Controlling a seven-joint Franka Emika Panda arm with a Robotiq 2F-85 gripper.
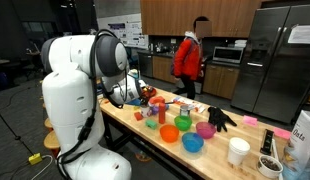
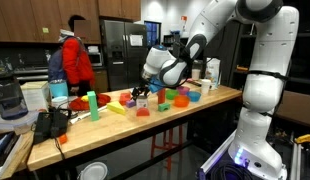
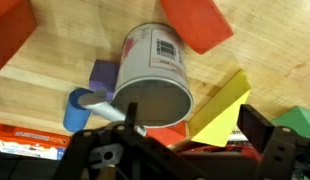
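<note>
My claw (image 3: 180, 152) stands wide, its dark fingers far apart along the lower edge of the wrist view, and it holds nothing. Just ahead of it the can (image 3: 153, 70) rests on the wooden tabletop (image 3: 55, 65).

In the wrist view the can's long axis runs almost straight up the picture, directly away from me. Its round grey end faces my claw and sits just above it in the frame. In the frame its base points toward the red block (image 3: 195, 22) at the top. The label, white with red print and a barcode, is turned toward my camera. The can looks to be standing upright, though from this angle I cannot be sure. I also cannot tell whether my fingers touch it.

A purple block (image 3: 101, 74) is tucked against the can's left wall. A blue piece (image 3: 77, 108) lies just beside that, nearer to me. A yellow block (image 3: 223, 108) lies close on the right, and a green block (image 3: 301, 120) sits at the right edge. An orange-red block (image 3: 9, 35) fills the top left corner, well apart from the can.

In both exterior views my claw hangs low over the tabletop among the coloured blocks. The can is small there, but I can make it out.
</note>
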